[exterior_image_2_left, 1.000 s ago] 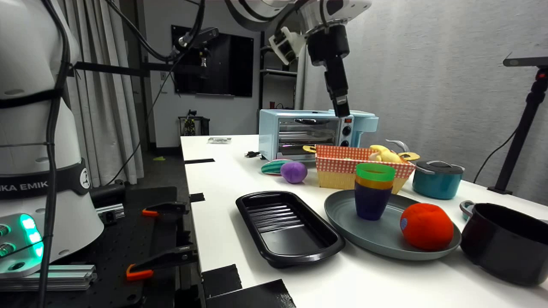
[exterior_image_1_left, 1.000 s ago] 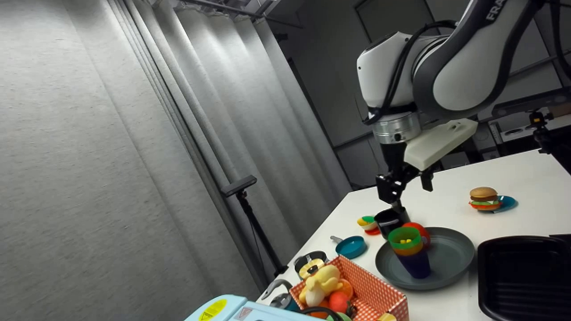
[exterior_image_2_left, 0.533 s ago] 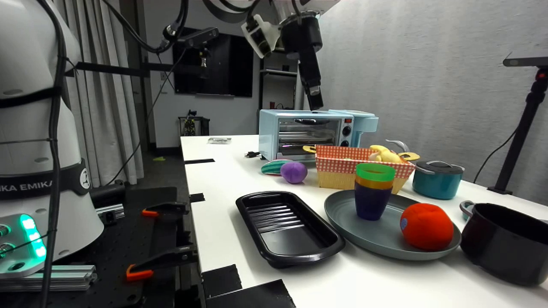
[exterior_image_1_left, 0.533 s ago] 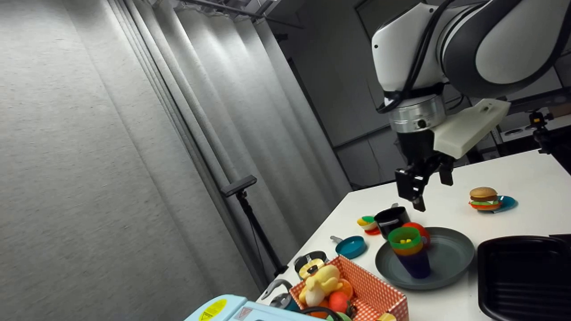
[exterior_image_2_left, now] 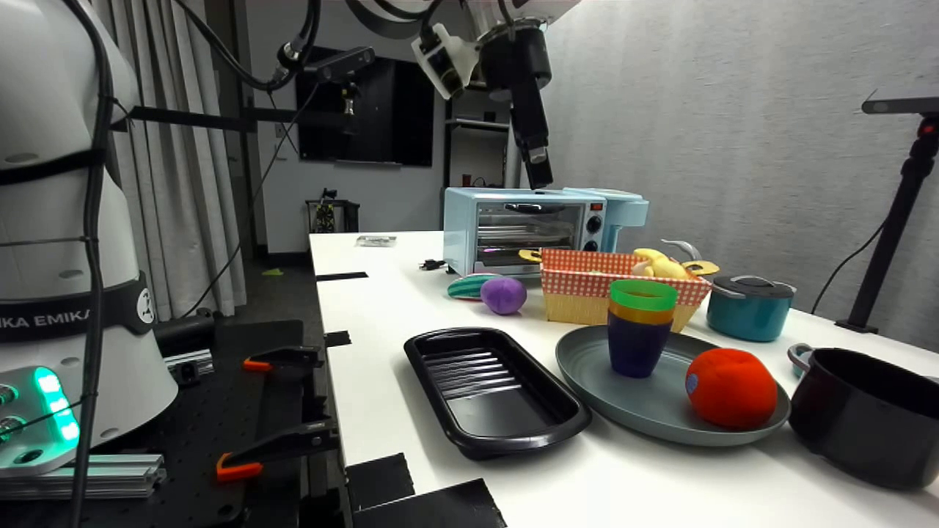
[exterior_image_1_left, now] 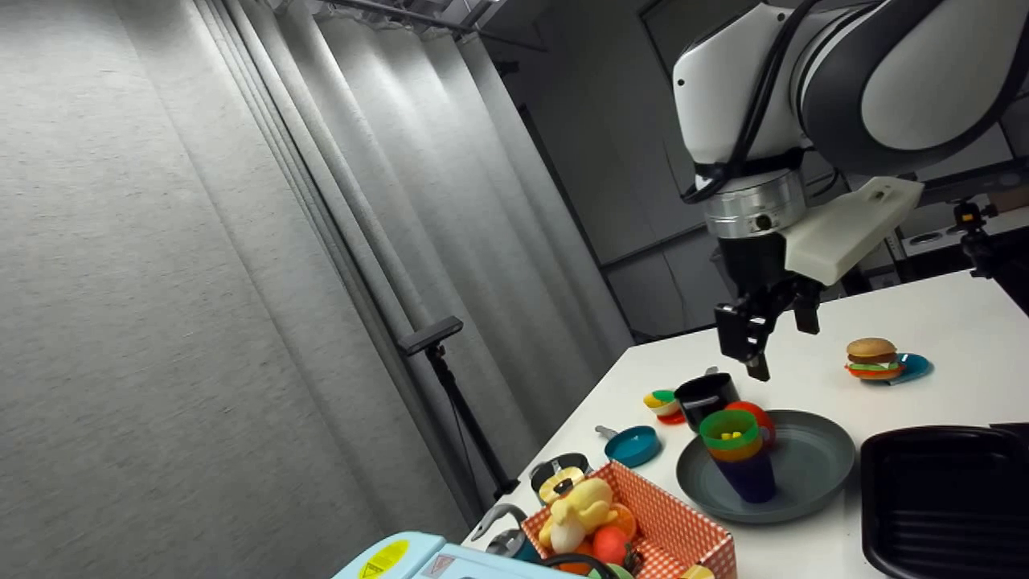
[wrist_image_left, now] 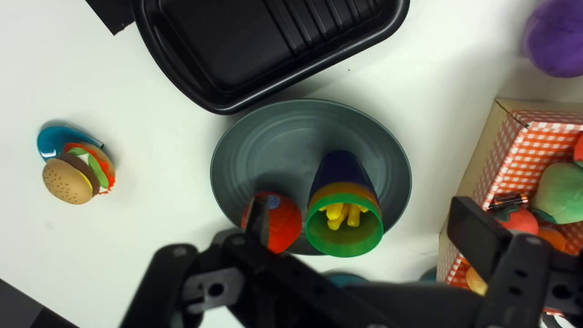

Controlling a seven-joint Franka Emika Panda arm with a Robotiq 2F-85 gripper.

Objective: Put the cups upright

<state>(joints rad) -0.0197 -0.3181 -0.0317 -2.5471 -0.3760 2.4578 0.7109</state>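
Gripper (exterior_image_1_left: 782,350) has moved over a bit and is spread wide; stacked cups (exterior_image_2_left: 638,331) stand up on the plate (exterior_image_2_left: 632,403).

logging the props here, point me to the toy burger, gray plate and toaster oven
Toy burger (wrist_image_left: 71,180): wrist view, on its top bun.
Gray plate (wrist_image_left: 287,146): wrist view, on a bare part of its upper surface.
Toaster oven (exterior_image_2_left: 524,233): in an exterior view, on its glass door.

Below the gripper (wrist_image_left: 365,225), the cups (exterior_image_2_left: 640,328) look smooth plastic, the plate (wrist_image_left: 282,136) matt, the red ball (exterior_image_2_left: 731,389) cloth. Farther from it, the tray (wrist_image_left: 227,50) is glossy; the basket lining (wrist_image_left: 546,141) looks like cloth. Above it, the flange (exterior_image_1_left: 752,205) is shiny metal.
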